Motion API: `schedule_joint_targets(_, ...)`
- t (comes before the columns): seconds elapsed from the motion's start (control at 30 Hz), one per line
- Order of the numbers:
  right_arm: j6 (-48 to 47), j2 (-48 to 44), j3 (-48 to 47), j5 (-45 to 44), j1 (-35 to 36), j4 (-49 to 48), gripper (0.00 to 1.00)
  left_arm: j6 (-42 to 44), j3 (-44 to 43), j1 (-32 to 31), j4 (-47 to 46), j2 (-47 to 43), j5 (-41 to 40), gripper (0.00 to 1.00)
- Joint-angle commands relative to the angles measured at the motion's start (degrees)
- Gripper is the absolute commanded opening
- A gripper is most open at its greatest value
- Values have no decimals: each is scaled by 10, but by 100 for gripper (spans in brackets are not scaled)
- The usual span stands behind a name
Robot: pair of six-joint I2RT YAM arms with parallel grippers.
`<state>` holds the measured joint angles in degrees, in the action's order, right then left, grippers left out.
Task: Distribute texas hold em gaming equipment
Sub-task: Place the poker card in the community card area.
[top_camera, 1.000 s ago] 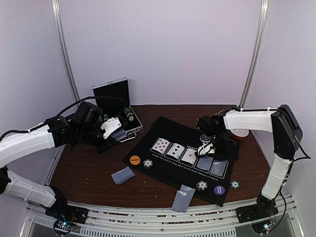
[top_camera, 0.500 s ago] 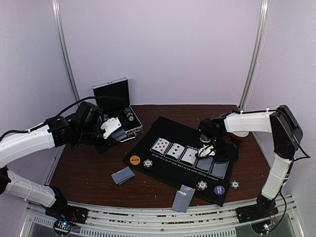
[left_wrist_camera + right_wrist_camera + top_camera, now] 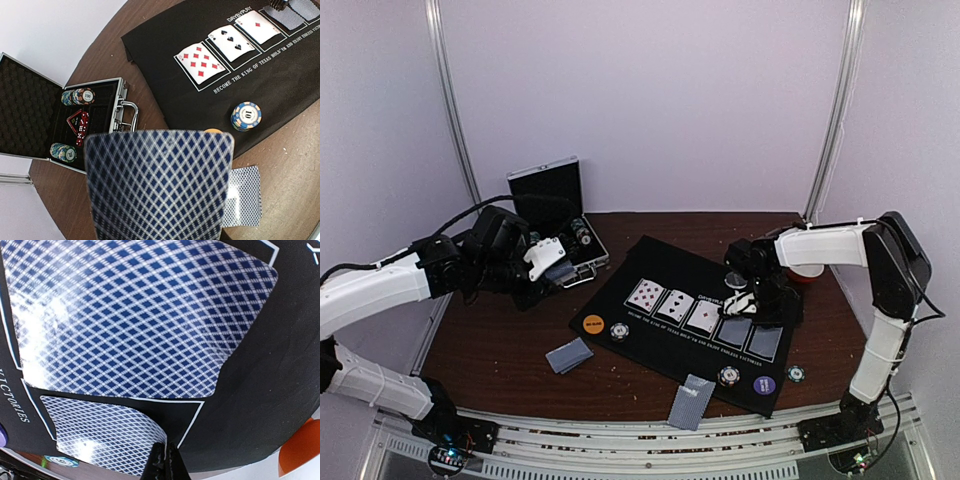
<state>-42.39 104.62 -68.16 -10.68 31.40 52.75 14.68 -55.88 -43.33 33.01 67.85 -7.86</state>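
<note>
Left wrist shows a diamond-latticed rectangular card near a matte black mat.

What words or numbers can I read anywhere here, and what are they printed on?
"BECOME THE KING OF TEXAS HOLD 'EM AND ENJOY ENDLESS VICTORIES": white print on the black mat.
"10": top chip of the chip stack on the mat.
"100": chips in the open case.
Brand word above the mat's middle slot: blurred.
Print on the orange button and purple button: too small to read.
</note>
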Motion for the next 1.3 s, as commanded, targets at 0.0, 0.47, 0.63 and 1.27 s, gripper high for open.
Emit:
schedule_joint_targets(0.0,19,12,-15,11,-9,5,0,2,4,-2,-25,-13,-4,36)
schedule_joint_targets(0.47,21,14,-13,28,-15,9,0,2,6,-2,-25,-17,-6,36)
schedule_joint_targets(0.63,15,10,-3,18,-15,4,0,1,6,-2,-25,-17,-5,36)
schedule_joint_targets(1.27,22,-25,-2,-25,-15,-23,36,-2,10,-2,-25,-15,-6,36)
